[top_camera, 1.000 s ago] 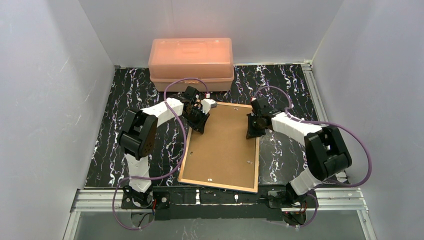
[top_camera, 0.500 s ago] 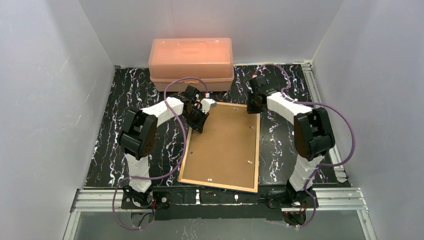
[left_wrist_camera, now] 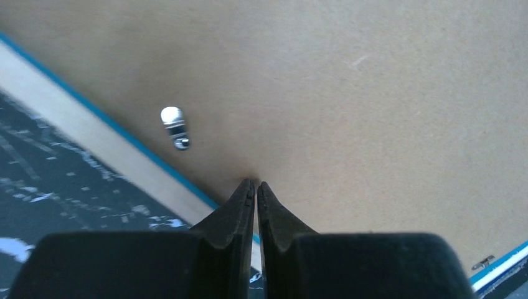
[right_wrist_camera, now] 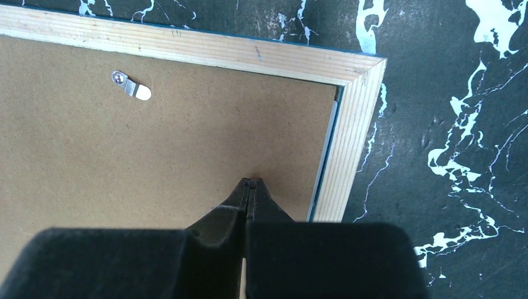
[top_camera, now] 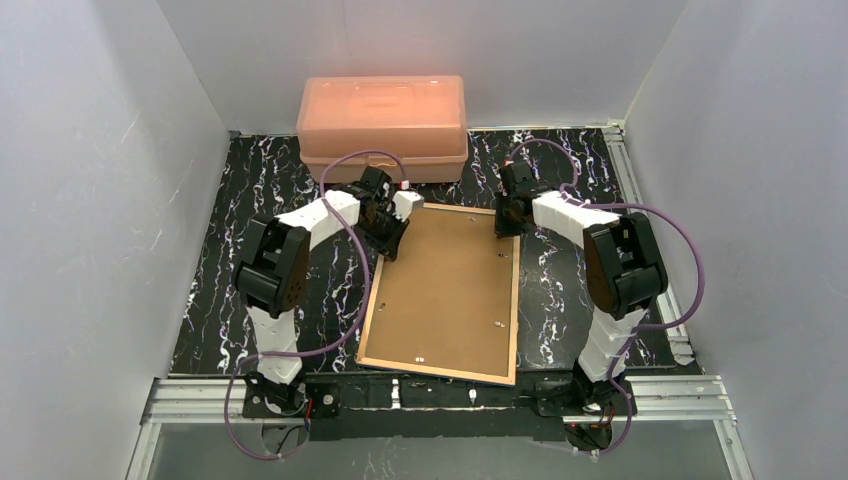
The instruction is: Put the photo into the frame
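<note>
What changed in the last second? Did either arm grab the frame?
The right gripper moved from the frame's right edge to its far right corner and closed, empty. The left gripper edged slightly farther along near the far left corner and closed too, empty. Nothing was taken hold of. The frame, back up, and the pink box stayed put.

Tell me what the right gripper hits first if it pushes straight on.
The backing of the frame, just inside its corner. The shut right gripper seems to be at or touching it; depth is unclear.
</note>
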You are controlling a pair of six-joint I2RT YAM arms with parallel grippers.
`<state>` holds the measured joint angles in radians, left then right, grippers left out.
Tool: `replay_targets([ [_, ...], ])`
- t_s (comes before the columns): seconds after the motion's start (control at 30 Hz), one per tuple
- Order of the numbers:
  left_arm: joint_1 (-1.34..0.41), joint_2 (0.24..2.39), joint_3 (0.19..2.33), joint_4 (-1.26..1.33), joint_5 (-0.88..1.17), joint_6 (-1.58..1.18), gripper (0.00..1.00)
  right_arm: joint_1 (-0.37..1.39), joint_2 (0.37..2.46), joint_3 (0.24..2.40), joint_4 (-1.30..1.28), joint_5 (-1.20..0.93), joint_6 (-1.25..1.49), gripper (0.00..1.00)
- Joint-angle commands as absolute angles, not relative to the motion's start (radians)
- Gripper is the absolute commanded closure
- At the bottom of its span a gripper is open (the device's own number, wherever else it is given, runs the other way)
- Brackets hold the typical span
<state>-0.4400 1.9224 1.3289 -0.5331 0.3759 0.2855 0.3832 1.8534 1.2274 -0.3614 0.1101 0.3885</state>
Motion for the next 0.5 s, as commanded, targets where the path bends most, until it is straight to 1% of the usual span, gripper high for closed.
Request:
replay_targets([
  [0.0,-0.403,1.898,1.405,-0.553,0.348,0.297,0.95,0.374,1.871,1.205,-0.370,0.110,0.392,0.95],
  [0.3,-0.400,1.981,1.468,-0.450,0.301,0.278,0.95,0.383,1.794,1.226,-0.353,0.015,0.439,0.92],
  [0.47,-0.401,2.018,1.492,-0.426,0.303,0.271,0.96,0.414,1.795,1.224,-0.322,-0.023,0.475,0.92],
])
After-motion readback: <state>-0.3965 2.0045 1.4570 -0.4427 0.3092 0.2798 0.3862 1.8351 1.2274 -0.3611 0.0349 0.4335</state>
